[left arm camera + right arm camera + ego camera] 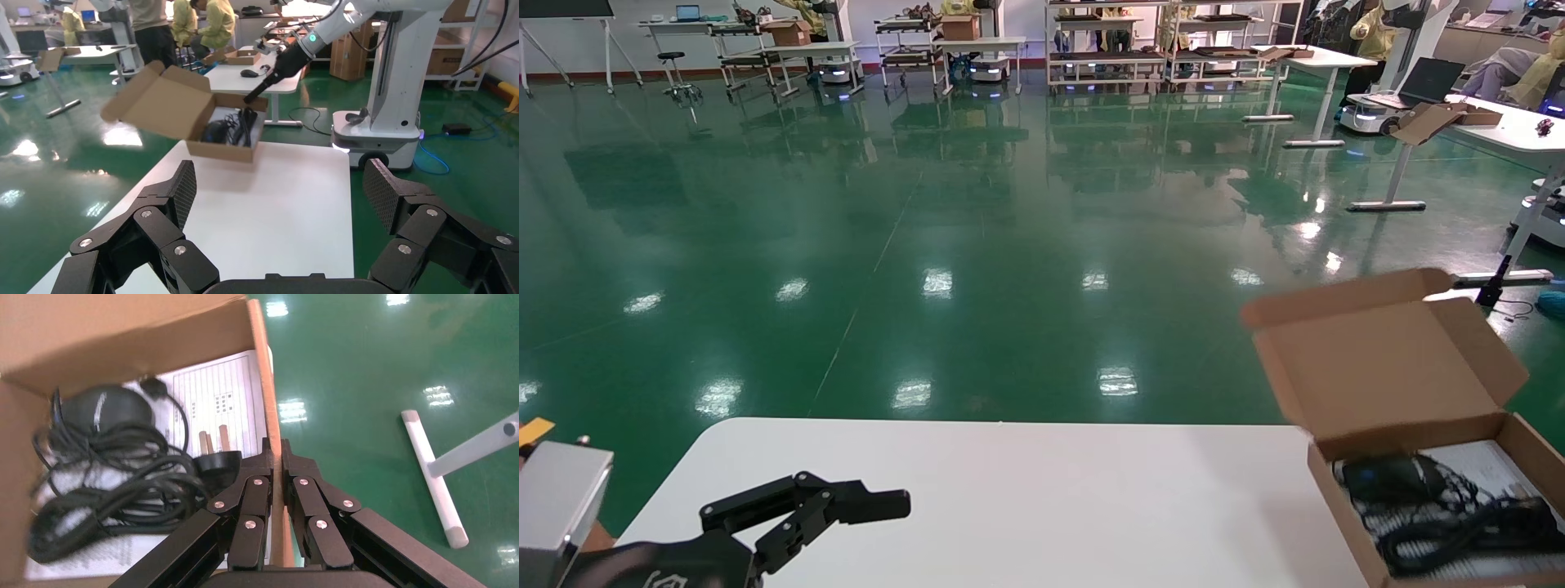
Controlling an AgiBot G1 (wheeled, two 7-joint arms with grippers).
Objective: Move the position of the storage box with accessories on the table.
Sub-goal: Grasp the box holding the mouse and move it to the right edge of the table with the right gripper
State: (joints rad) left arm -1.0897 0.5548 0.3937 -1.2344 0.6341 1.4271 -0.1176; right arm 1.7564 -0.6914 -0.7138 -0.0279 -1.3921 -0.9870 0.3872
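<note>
Off the table's (1009, 490) right: open brown storage box (1385, 367), black cables (1451, 523) inside.

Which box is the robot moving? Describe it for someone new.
On the near white table, look to the robot's right end. The brown cardboard box is held in the air there, flap up, holding black cables on a printed sheet, right gripper clamped on its wall. The other boxes are far across the green floor.

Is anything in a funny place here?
Yes. The storage box isn't resting flat on the table. The right gripper, pinched shut on one side wall, holds it partly out over the green floor.
</note>
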